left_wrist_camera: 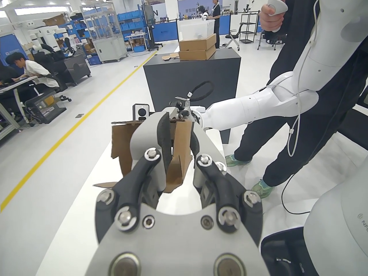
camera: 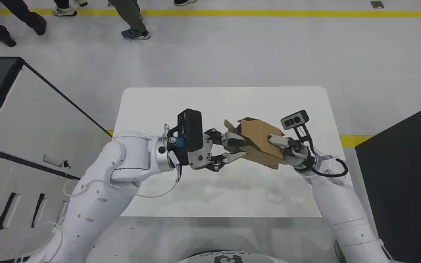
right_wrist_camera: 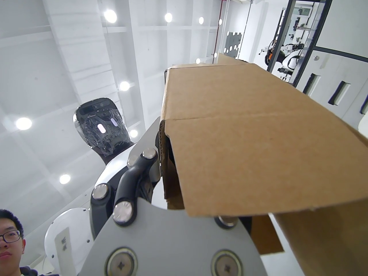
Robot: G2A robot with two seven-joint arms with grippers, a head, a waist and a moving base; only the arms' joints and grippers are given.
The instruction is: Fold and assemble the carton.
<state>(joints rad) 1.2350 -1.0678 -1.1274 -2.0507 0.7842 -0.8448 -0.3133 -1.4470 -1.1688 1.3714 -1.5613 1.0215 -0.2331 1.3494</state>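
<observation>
Carton (camera: 260, 139) sits over the middle of the bench (camera: 197, 108), a shade toward its right edge, between the two arms. Whether its lowest flap brushes the surface, I can't tell.

The left gripper (left_wrist_camera: 179, 132) comes in from the bench's left side, fingers (left_wrist_camera: 164, 142) standing apart around a thin cardboard panel at the carton's left end. That's not a pinch yet, with the board loose between the dark pads. Just beside that gripper a loose flap (left_wrist_camera: 122, 145) stands open, angled toward the bench's far edge and not yet folded in.

Across the box, the right gripper (camera: 279, 146) has the opposite end. One finger (right_wrist_camera: 145, 142) lies flat against the carton wall and the other is hidden behind the panel. My read is that it's clamped on that wall.

Here's the relation that counts. The carton's long axis runs left to right across the bench, from one gripper straight to the other. Each arm owns an end, so neither is nearer overall.

The body looks squared up into a sleeve, while the left end is ragged with open flaps. I'd judge the next fold belongs there, with the right gripper acting as the anchor. The thing to watch is that thin panel buckling if the two arms pull against each other.
</observation>
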